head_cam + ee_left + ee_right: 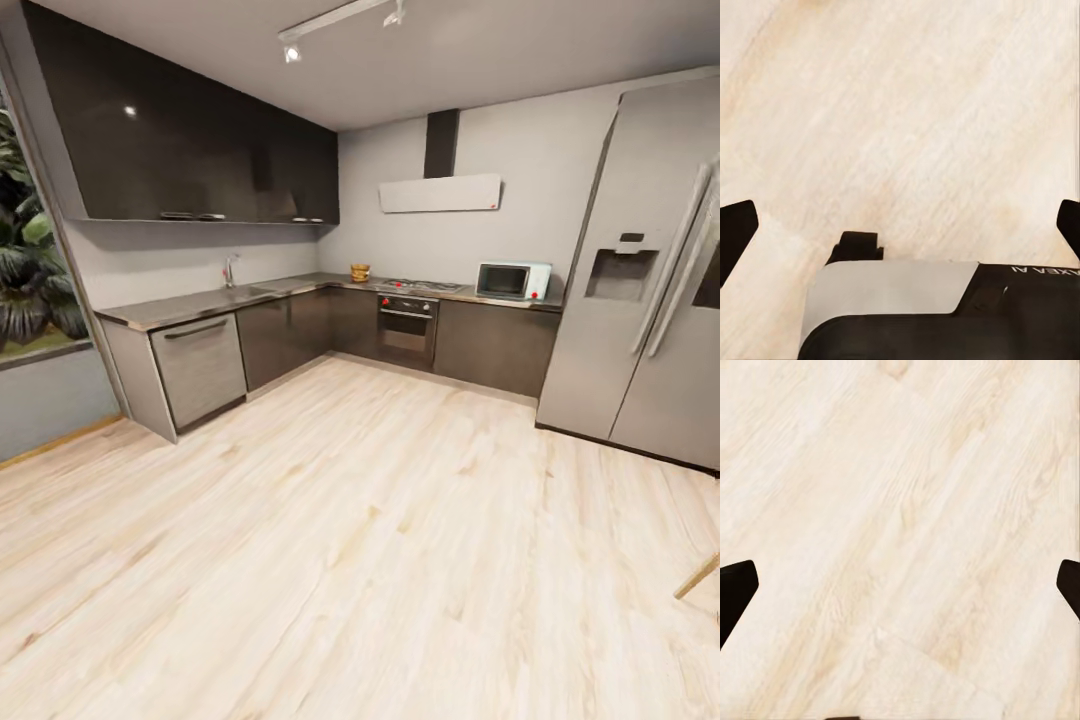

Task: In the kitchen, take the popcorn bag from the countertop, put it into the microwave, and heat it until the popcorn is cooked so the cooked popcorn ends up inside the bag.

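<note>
**Task barely begun: bag and microwave seen from across the room**

The kitchen is viewed by the head camera from well back on the wood floor (360, 560). The popcorn bag (359, 272) is seen as a small tan shape on the table (200, 302), near the corner and just beside the hob (418, 286). The microwave (513, 281) stands at the far end of the same table, close to the fridge (640, 270), with its dark door apparently shut, though that is hard to tell at this range. An oven (406, 330) is set below the hob.

In the wrist views, the left end effector (900, 225) and the right end effector (900, 585) are each shown with fingers spread wide over bare floor, nothing held between them.

Nothing of the task appears done: the bag is judged untouched. The approach, the pickup, the opening of the door, the loading and the heating all seem left.
</note>
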### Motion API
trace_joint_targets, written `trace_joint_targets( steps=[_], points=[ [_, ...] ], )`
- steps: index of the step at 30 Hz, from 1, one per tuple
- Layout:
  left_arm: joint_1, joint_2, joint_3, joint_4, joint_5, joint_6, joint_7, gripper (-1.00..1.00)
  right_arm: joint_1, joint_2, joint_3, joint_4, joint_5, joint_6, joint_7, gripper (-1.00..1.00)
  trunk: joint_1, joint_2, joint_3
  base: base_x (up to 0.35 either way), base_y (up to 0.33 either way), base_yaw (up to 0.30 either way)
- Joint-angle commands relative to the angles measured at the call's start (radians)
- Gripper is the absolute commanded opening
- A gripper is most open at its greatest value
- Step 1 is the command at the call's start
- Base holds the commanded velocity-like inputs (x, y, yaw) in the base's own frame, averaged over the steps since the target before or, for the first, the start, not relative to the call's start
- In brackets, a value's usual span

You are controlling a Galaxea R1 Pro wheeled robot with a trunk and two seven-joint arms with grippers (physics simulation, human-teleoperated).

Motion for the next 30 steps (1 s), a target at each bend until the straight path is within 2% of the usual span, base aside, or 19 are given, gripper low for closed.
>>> trace_joint_targets(
  steps=[1,30],
  points=[
    [0.0,0.0,0.007,0.001,0.001,-0.003,0.0,1.0,-0.001,0.0,-0.001,0.001,0.001,-0.003,0.0,1.0,0.001,0.0,-0.001,0.343,0.0,-0.279],
    [0.0,0.0,0.007,0.001,0.001,-0.003,0.0,1.0,-0.001,0.005,-0.001,0.001,0.001,-0.003,0.0,1.0,0.001,0.0,-0.001,0.343,0.0,-0.279]
  ],
)
